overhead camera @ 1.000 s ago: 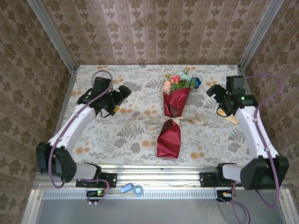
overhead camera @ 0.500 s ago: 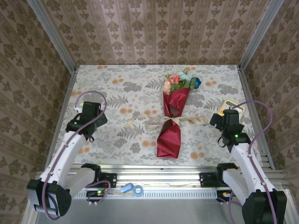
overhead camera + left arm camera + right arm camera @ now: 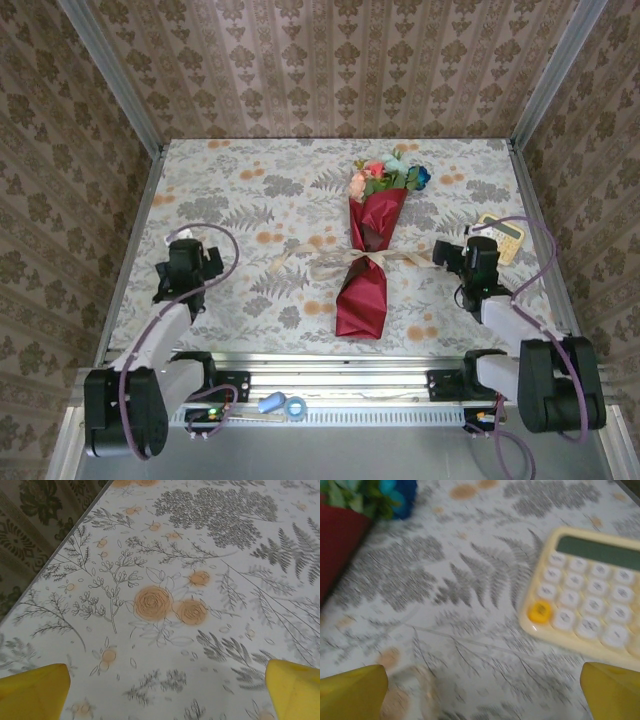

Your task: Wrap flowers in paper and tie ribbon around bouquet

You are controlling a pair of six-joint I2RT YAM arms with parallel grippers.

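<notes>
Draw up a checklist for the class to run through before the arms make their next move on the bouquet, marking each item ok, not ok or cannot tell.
1. The paper closed round the flowers: ok, it forms a crimson cone with blooms at the far end.
2. The ribbon round the cone's waist: ok.
3. Tie tight enough to lift: cannot tell.
4. The left gripper open and empty: ok.
5. The right gripper open and empty: ok.
6. The calculator apart from the cone: ok.
</notes>
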